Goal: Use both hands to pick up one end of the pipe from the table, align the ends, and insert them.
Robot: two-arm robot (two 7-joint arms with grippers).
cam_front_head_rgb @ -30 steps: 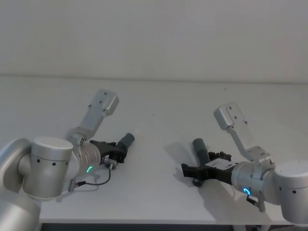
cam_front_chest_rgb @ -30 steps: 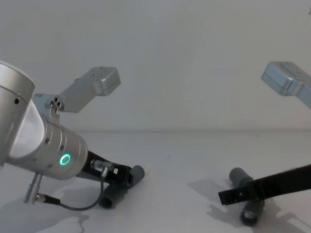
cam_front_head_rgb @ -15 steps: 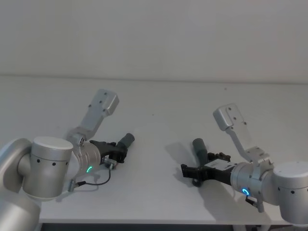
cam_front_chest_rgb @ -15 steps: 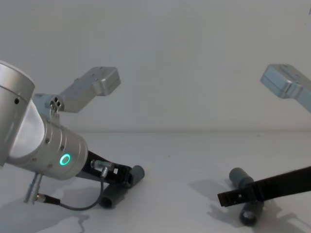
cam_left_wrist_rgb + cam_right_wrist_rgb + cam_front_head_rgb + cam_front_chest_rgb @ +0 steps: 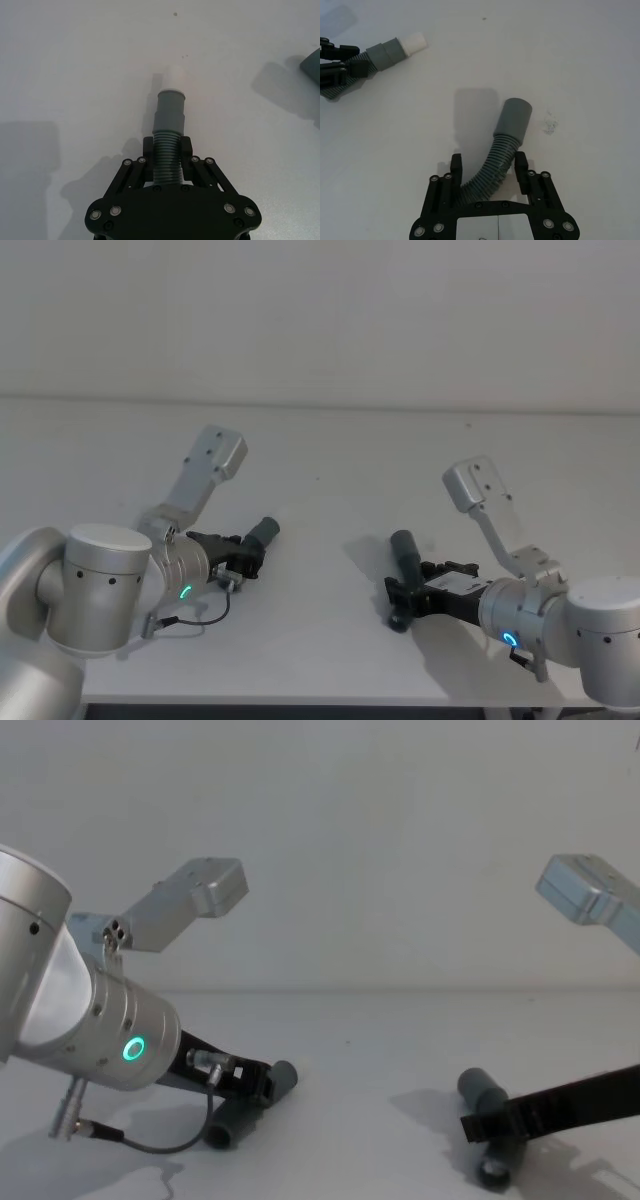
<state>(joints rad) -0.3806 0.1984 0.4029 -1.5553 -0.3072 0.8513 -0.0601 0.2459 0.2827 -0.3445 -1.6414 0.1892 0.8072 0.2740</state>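
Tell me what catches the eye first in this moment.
On the white table, the left gripper is clamped on the ribbed middle of the left pipe piece, whose white-tipped cuff points away from it. Well apart from it, the right gripper straddles the curved ribbed part of the right pipe piece, jaws open around it.
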